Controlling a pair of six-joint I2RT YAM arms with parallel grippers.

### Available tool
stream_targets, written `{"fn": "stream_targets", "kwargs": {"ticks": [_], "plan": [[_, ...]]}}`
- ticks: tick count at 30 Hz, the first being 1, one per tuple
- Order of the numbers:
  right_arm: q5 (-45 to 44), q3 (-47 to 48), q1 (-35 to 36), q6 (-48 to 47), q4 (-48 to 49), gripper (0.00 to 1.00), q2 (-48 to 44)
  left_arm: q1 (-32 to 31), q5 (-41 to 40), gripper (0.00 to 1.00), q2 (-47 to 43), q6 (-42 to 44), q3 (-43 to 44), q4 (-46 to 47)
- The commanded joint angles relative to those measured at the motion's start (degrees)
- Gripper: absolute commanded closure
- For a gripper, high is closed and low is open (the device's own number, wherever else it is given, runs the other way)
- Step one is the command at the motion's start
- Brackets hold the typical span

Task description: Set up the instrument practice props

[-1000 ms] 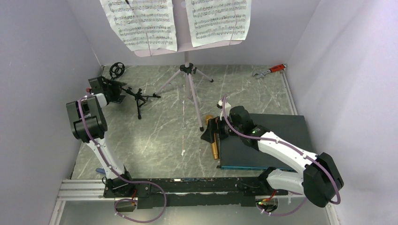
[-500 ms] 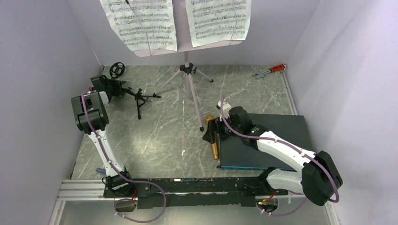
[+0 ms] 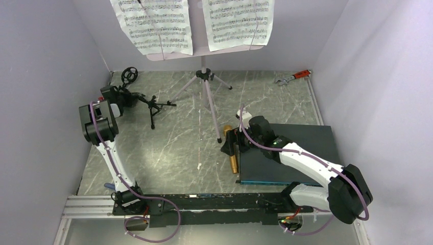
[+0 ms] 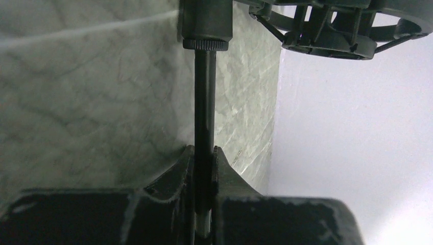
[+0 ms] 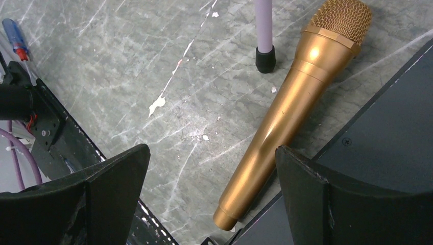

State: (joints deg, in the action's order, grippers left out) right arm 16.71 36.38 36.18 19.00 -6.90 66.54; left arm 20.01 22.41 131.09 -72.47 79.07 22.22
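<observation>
Compared with a second ago, the left arm has swung toward the back-left corner and its left claw (image 3: 127, 97) has gone from spread to pressed together on the small black mic stand (image 3: 151, 104). The ring mount (image 3: 129, 75) has shifted slightly along the wall. The right arm and everything else have stayed put.

From the left wrist, the left claw (image 4: 204, 158) pinches the stand's thin black rod (image 4: 204, 102), one finger on each side, with the ring mount (image 4: 347, 30) at the rod's far end near the wall. The stand sits at the back left of the counter (image 3: 173, 148), its legs spread toward the middle.

The right claw (image 3: 230, 145) is spread wide and hovers over the gold microphone (image 3: 233, 155) without touching it. The microphone (image 5: 286, 117) lies flat on the counter along the left edge of the dark board (image 3: 316, 140), its mesh head just beside a rubber foot (image 5: 265, 58) of the music stand (image 3: 204, 89). That stand is upright at the back, carrying two sheet-music pages (image 3: 153, 25). A red-handled wrench (image 3: 293, 76) lies in the back-right corner.
</observation>
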Motion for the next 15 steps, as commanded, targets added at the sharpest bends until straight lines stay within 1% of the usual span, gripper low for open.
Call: {"fn": "stream_targets", "kwargs": {"ticks": [1, 9, 15], "plan": [[-0.54, 2.56, -0.24, -0.33, 1.44, 0.02, -1.64, 0.1, -1.7, 0.97, -5.68, 2.03, -4.07, -1.15], [0.2, 2.72, -0.24, 0.13, 1.57, 0.02, -3.03, 1.55, -4.67, 0.97, -16.7, 4.4, -13.52, -0.57], [0.79, 3.12, -0.24, 0.38, 0.97, 0.02, -4.78, 2.02, -6.34, 0.97, -25.91, 5.55, -23.0, 1.07]]}}
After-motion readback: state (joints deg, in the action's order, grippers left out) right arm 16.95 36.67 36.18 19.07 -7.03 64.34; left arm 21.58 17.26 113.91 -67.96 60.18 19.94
